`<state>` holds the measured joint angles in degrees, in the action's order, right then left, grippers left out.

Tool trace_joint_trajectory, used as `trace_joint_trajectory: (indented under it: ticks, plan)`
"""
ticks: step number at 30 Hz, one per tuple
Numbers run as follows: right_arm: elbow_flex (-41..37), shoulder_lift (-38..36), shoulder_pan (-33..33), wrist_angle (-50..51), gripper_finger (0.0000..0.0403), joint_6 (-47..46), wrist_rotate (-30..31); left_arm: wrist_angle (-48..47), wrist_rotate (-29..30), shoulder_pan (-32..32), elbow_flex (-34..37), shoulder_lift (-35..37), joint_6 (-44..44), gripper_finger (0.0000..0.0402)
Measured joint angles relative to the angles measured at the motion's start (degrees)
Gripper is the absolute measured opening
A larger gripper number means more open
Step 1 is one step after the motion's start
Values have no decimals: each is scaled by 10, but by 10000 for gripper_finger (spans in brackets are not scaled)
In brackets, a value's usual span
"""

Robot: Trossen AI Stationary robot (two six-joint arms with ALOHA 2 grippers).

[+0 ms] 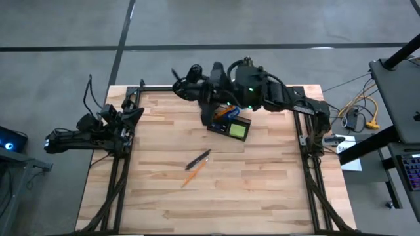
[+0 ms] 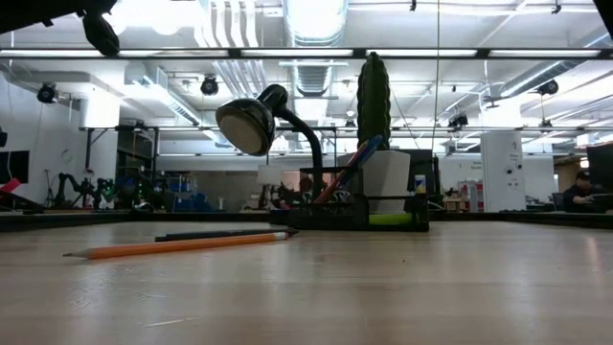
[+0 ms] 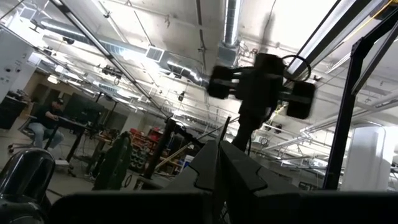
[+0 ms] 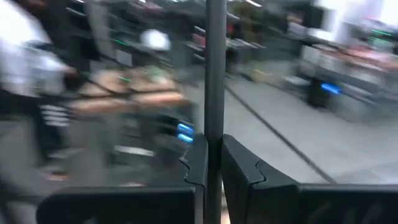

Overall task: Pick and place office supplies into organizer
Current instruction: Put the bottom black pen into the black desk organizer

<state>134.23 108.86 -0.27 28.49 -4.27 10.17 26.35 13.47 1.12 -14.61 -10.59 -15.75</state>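
The right gripper, fingers nearly shut on a thin dark pen, hangs over the organizer, a dark compartmented box far-centre on the wooden table. An orange pencil and dark pen lie mid-table: light, stiff, slippery rods, probably best pinched mid-shaft. The left gripper, closed and empty, waits at the left edge.

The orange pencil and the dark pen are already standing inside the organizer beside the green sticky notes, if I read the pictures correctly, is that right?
Not quite. The high view shows the orange pencil and the dark pen lying on the bare table, well apart from the organizer, which does hold the green sticky notes.
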Motion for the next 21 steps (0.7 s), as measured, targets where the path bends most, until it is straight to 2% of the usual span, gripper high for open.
trace_joint_trajectory:
  ticks: [2, 3, 8, 12, 14, 16, 19, 21]
  plan:
    - [0, -4, 12, -22, 13, 11, -45, 1, 0, 0, 0, 0, 0, 0]
    - [0, -5, 19, -36, 13, 17, -47, 1, 0, 0, 0, 0, 0, 0]
    - [0, -14, 51, -65, 13, 88, 45, 0, 0, 0, 0, 1, 0, 0]
    - [-8, -21, 54, -53, 13, 97, 57, 1, 0, 0, 0, 2, -1, 0]
    - [-23, -22, 51, -52, 13, 74, 41, 1, 0, 0, 0, 3, -1, 0]
    - [-44, -21, 49, -76, 13, 54, -6, 1, 0, 0, 0, 3, 0, 0]
    - [-87, -20, 49, -176, 13, 45, -112, 0, 0, 0, 0, 3, 0, 0]
    - [-122, -22, 49, -263, 13, 60, -150, 1, 0, 0, 0, 2, 1, 0]
